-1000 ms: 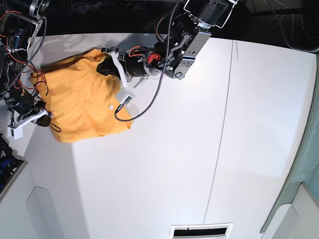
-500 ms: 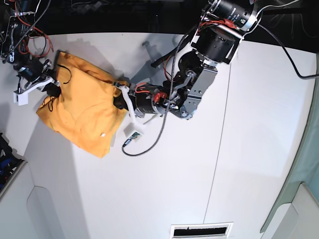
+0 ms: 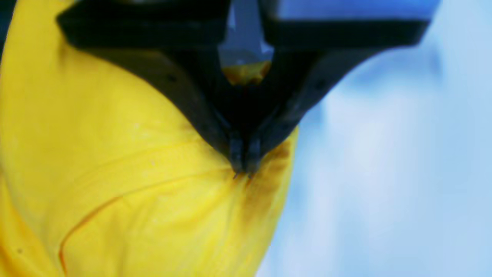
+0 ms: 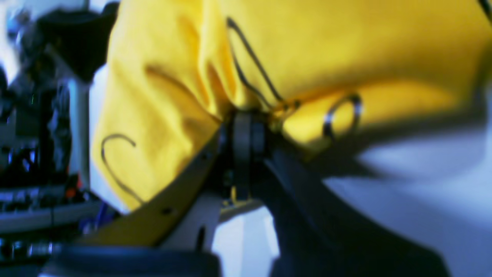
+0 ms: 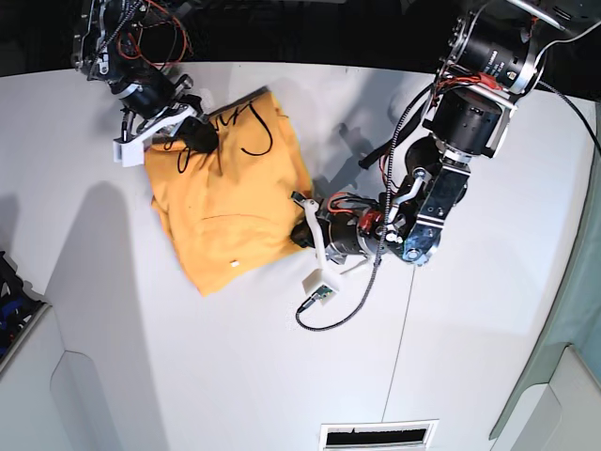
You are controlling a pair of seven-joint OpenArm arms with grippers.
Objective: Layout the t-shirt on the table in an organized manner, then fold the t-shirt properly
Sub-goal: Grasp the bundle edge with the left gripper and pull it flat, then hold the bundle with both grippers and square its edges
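In the base view, the white table (image 5: 235, 376) lies bare across the lower half and the whole right side of the frame, giving wide room for a gripper to pass. The upper left centre is taken up by the yellow t-shirt (image 5: 225, 202), held at its edges and only partly off the surface. The right arm (image 5: 141, 80) blocks the upper left corner above the shirt. The left arm (image 5: 441, 178) reaches down from the upper right to the frame's centre, cutting off that diagonal. A loose black cable (image 5: 352, 296) loops just below it. A dark vent (image 5: 380, 435) sits at the bottom edge.
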